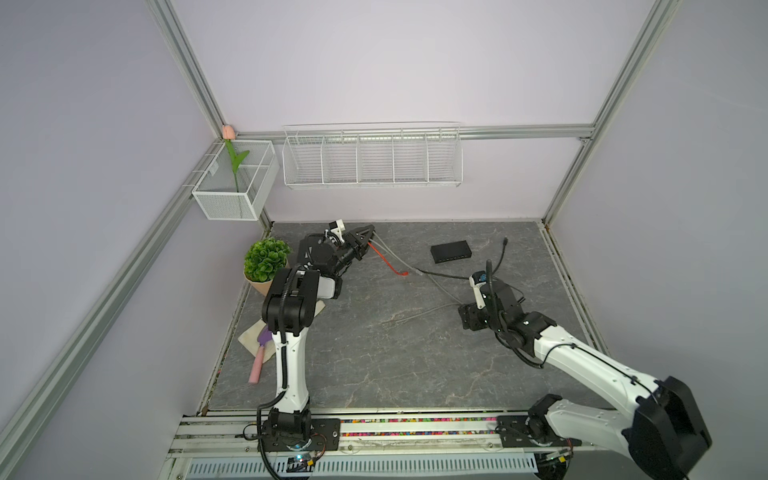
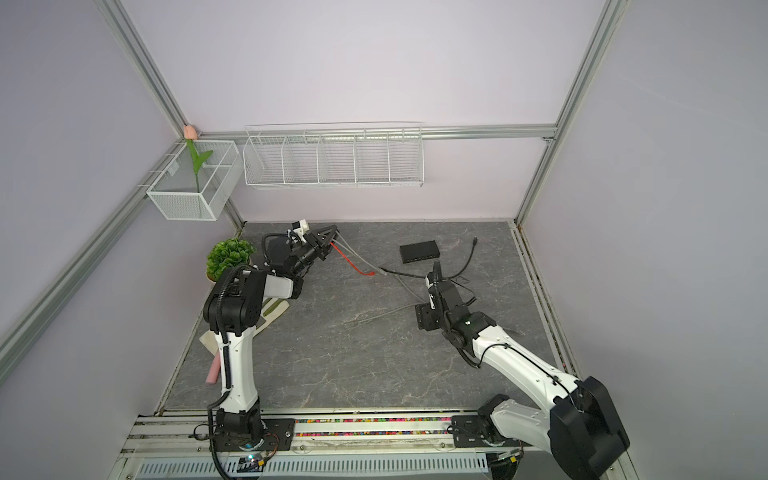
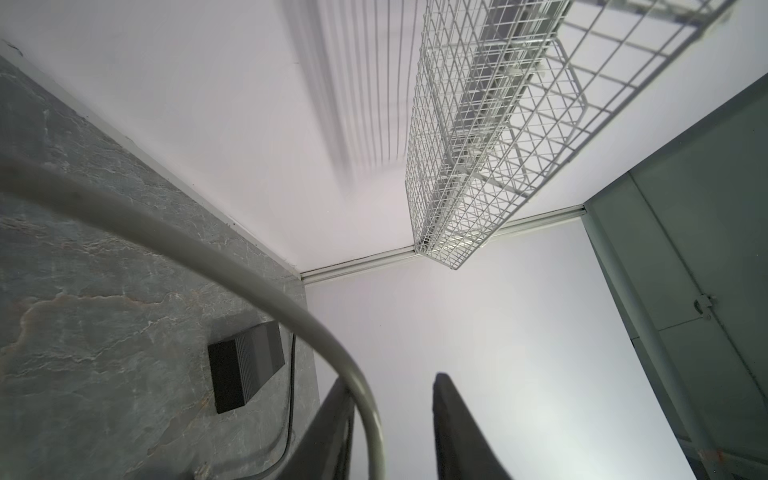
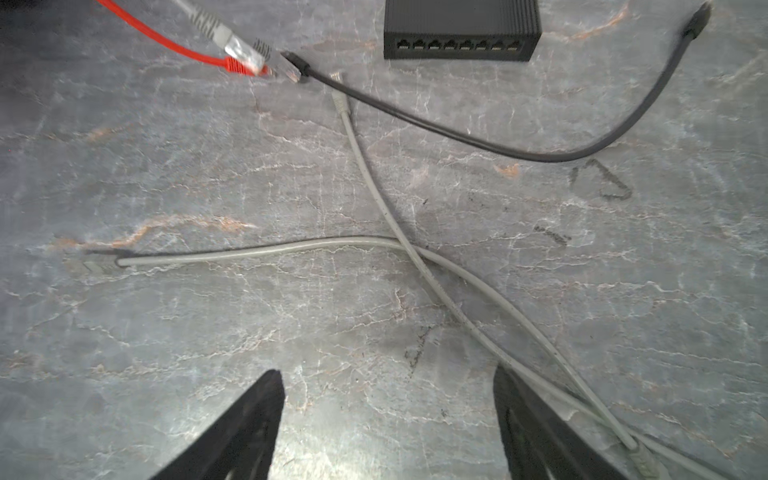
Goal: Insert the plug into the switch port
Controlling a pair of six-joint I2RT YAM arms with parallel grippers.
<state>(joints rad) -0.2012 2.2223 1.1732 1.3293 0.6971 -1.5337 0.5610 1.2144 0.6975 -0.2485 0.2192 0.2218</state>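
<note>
Though the switch [image 4: 461, 16] shows eight ports [image 4: 457, 45], any lettering is unreadable.

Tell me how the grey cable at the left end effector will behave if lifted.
Likely floppy: the grey cable hangs from the left end effector down to the table. It curves smoothly in the left wrist view, so probably somewhat springy. Its free plug may swing or drag.
</note>
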